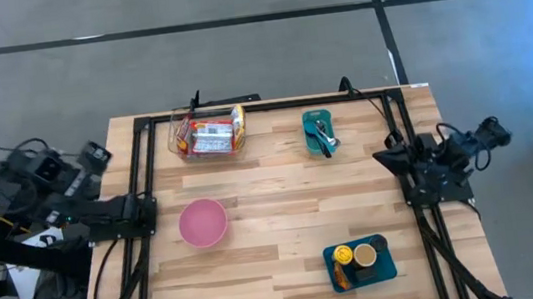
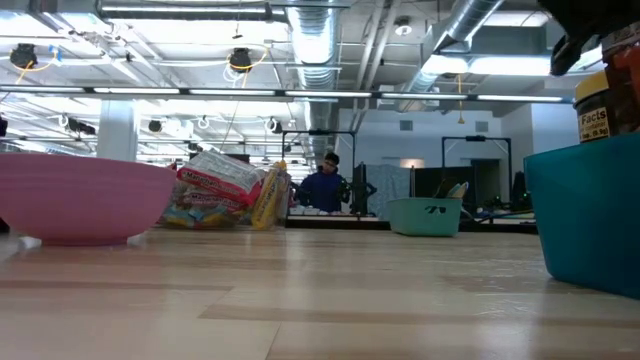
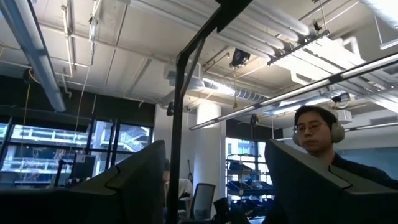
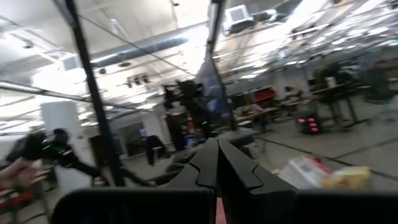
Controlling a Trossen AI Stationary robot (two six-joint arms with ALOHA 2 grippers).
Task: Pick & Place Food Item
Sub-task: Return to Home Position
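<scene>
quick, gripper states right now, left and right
left gripper: open, holding nothing, at the left edge of the table
right gripper: closed, holding nothing, at the table's right edge

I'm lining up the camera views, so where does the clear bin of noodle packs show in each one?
High view: clear bin at the table's top edge, left of centre.
Low view: clear bin left of centre, beyond the pink bowl.
Left wrist view: not in it.
Right wrist view: blurred packs at lower right, probably it.
Shared landmark: the pink bowl, in the high and low views.
</scene>
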